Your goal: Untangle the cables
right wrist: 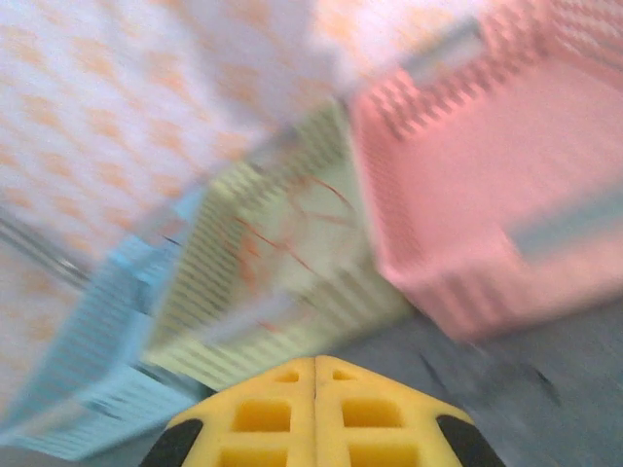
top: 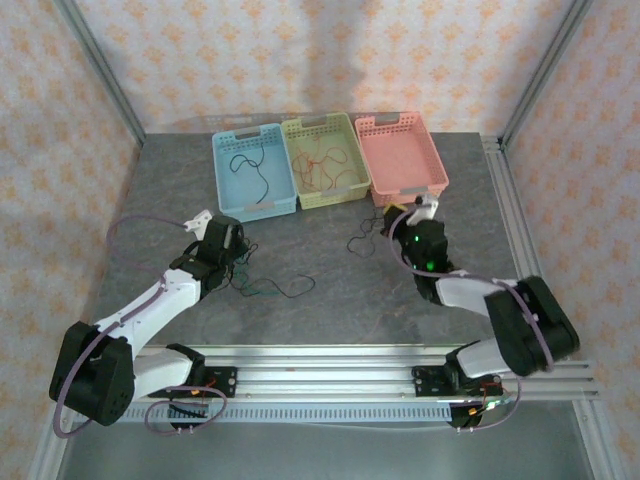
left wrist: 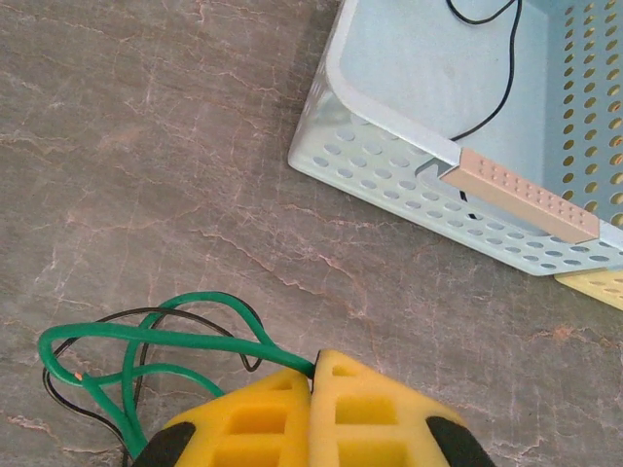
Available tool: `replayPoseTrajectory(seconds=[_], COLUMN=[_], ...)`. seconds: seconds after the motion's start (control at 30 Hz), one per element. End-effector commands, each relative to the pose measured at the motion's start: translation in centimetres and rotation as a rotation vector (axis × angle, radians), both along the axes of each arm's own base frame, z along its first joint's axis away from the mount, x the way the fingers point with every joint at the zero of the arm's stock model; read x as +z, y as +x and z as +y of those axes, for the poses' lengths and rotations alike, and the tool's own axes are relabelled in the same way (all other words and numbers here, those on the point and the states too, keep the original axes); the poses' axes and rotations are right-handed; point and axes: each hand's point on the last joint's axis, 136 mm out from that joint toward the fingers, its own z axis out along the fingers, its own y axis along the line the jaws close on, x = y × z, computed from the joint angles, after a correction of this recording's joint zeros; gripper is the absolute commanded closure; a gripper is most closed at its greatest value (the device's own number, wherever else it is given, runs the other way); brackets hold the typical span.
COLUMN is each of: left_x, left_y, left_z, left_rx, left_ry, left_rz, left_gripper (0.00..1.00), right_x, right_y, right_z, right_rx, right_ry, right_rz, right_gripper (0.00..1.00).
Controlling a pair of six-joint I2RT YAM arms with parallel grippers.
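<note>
Untangling underway: left gripper (left wrist: 313,375) clamps green cable (left wrist: 156,336), right gripper (right wrist: 313,375) sits closed; next, probably pink basket (top: 405,150), one o'clock.

Looking down into the cell: cream wallpaper dotted with a pale orange motif covers the far wall (top: 200,60), and the same paper runs down the left wall (top: 40,150) and the right wall (top: 600,180). A silver metal left post (top: 100,70) and right post (top: 545,70) slant up from the far corners. The table (top: 330,300) is a grey slab with pale stone veining, softly and evenly lit. Along its near edge, ribbed aluminium rails (top: 330,365) run left to right
</note>
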Motion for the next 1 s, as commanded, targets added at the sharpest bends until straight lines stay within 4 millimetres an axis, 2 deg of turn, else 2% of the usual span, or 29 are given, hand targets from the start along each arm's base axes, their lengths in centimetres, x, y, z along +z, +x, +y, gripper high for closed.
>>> replayPoseTrajectory(seconds=[0.0,0.07,0.13,0.23,0.37,0.43,0.57,0.63,0.7,0.87,0.9,0.97], left_x=[0.3,0.3,0.3,0.2,0.2,0.2,0.2,0.2,0.2,0.1,0.1,0.1], left_y=[0.0,0.0,-0.1,-0.1,-0.1,0.0,0.0,0.0,0.0,0.1,0.1,0.2], left_z=[1.0,1.1,1.1,1.1,1.1,1.1,1.1,1.1,1.1,1.0,1.0,0.9], left_rx=[0.051,0.055,0.055,0.056,0.058,0.058,0.059,0.058,0.058,0.054,0.052,0.051], left_ry=[0.018,0.021,0.021,0.02,0.025,0.024,0.024,0.023,0.024,0.024,0.024,0.024], left_rz=[-0.023,-0.022,-0.021,-0.021,-0.017,-0.017,-0.016,-0.015,-0.015,-0.011,-0.012,-0.006], left_gripper=[1.0,1.0,1.0,1.0,1.0,1.0,1.0,1.0,1.0,1.0,1.0,1.0], right_x=[10.4,15.6,20.1,25.6,30.3,30.7,30.2,29.5,27.8,21.0,19.3,14.5], right_y=[-0.3,0.6,1.6,3.7,6.7,8.7,12.0,13.6,15.2,19.9,20.7,22.3], right_z=[4.4,6.4,8.5,11.6,15.7,17.3,20.8,22.5,24.1,25.4,25.6,26.2], right_rx=[0.143,0.191,0.243,0.315,0.405,0.418,0.478,0.512,0.531,0.424,0.405,0.368], right_ry=[0.03,0.064,0.101,0.16,0.232,0.268,0.357,0.4,0.412,0.4,0.38,0.335], right_rz=[-0.139,-0.193,-0.25,-0.308,-0.382,-0.388,-0.4,-0.39,-0.399,-0.394,-0.38,-0.306], right_gripper=[1.0,1.0,1.0,1.0,1.0,1.0,1.0,1.0,1.0,1.0,1.0,1.0])
